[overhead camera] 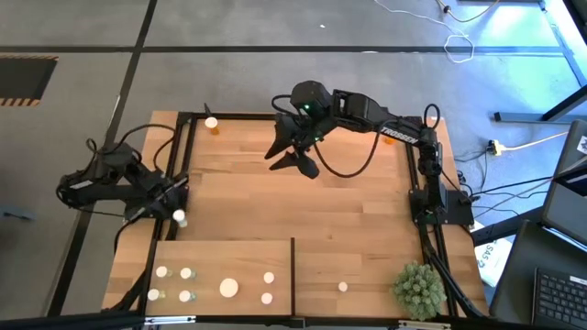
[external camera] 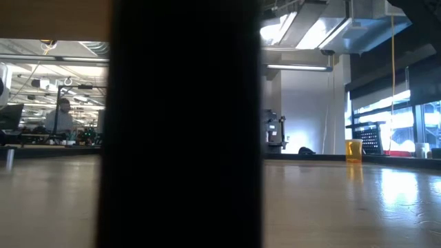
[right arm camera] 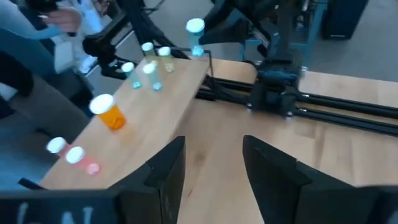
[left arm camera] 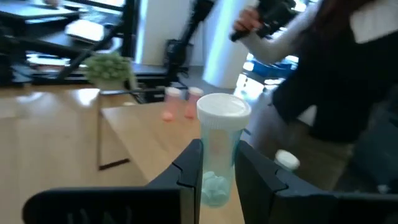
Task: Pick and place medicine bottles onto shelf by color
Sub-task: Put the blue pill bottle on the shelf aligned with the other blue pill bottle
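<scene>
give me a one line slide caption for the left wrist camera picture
Left gripper shut on a teal white-capped medicine bottle, held above the shelf.

Setting: a robotics lab or open technical workspace is indicated.
Floor: grey concrete (overhead camera: 229, 27) marked with dark lines is seen around the rig.
Worktop: a planked wooden worktop (overhead camera: 303, 197) in a black metal frame (overhead camera: 417, 197) is shown, with two dark arms mounted on it.
Cabling: loose cables (overhead camera: 463, 41) are seen on the floor at 1 o'clock.
Computers: a laptop (overhead camera: 559, 293) is seen at 4 o'clock.
Background: ceiling strip lights (external camera: 296, 67), large windows (external camera: 386, 117), desks and a seated person (external camera: 62, 117) are visible across the room.
</scene>
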